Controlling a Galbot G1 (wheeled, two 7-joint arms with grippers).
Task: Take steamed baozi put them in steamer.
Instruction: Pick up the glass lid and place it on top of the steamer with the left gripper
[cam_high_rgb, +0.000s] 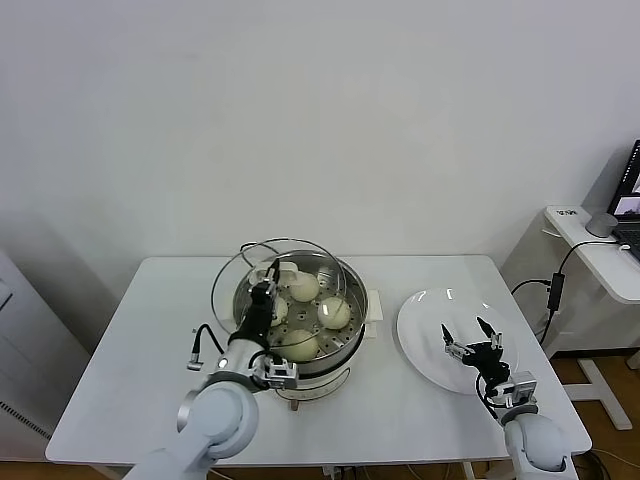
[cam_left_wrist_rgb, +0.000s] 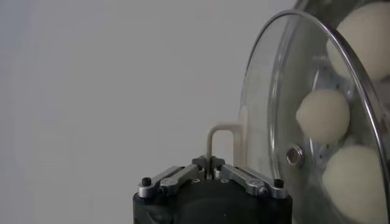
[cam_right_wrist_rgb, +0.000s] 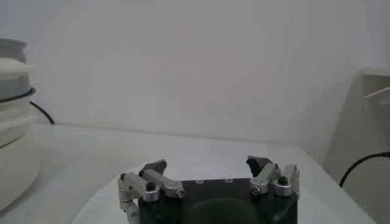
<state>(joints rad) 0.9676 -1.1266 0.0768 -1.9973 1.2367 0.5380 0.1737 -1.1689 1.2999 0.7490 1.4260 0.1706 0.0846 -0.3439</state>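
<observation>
While the white table (cam_high_rgb: 130, 360) carries the steamer (cam_high_rgb: 345, 345) with four baozi (cam_high_rgb: 334, 313) inside, the left pincer (cam_left_wrist_rgb: 210, 163), clamped on the handle of the glass lid (cam_high_rgb: 232, 275), holds it tilted over the pot; the right pincer (cam_high_rgb: 473, 337) hangs spread above the plate (cam_high_rgb: 425, 335).

Left arm reaches forward from the near left, wrist raised; left gripper (cam_high_rgb: 268, 283) closed, fingers pinched together; right arm low at the near right, right gripper (cam_high_rgb: 471, 336) pointing forward, fingers spread wide, holding nothing.
</observation>
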